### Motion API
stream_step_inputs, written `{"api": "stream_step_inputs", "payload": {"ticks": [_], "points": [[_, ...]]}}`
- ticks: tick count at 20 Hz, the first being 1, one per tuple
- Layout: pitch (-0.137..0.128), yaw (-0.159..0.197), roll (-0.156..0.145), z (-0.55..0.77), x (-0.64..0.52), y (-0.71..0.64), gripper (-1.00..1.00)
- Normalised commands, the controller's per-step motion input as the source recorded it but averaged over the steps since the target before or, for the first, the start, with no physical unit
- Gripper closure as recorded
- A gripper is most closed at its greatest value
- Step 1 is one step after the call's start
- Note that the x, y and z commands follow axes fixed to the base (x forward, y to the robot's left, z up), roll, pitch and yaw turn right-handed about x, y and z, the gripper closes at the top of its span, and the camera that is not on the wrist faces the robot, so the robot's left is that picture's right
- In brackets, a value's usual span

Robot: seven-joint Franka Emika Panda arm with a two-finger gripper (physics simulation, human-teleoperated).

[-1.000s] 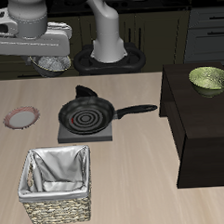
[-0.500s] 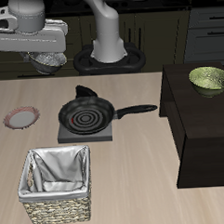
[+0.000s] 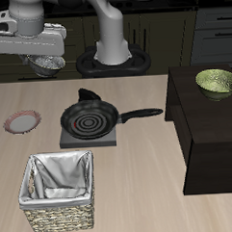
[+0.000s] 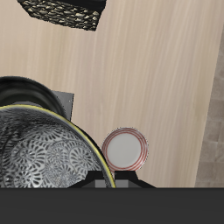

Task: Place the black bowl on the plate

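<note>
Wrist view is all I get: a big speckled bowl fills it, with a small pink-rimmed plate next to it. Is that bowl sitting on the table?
Observer: No. The exterior view shows the black bowl held in the air by the gripper, well above the table.
Operator: Is anything lying on the plate?
Observer: No. The plate lies bare on the table, beside the frying pan.
Operator: Is there anything I cannot see at all?
Observer: Yes, an olive-green bowl sits on a dark cabinet at the table's side.
</note>
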Motion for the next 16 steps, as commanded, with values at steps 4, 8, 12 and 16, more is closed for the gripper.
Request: {"api": "stream_step_inputs", "payload": {"ticks": [4,8,12,16], "points": [[-0.002,-0.013,-0.026,-0.14,-0.26,-0.15,1.00],[-0.007,-0.019,-0.036,-0.06,-0.21,-0.15,1.00],[-0.078,0.005,-0.038,-0.01,-0.26,-0.10,1.00],[-0.017,-0.035,-0.060,-0.04,-0.09,-0.14,1.00]]}}
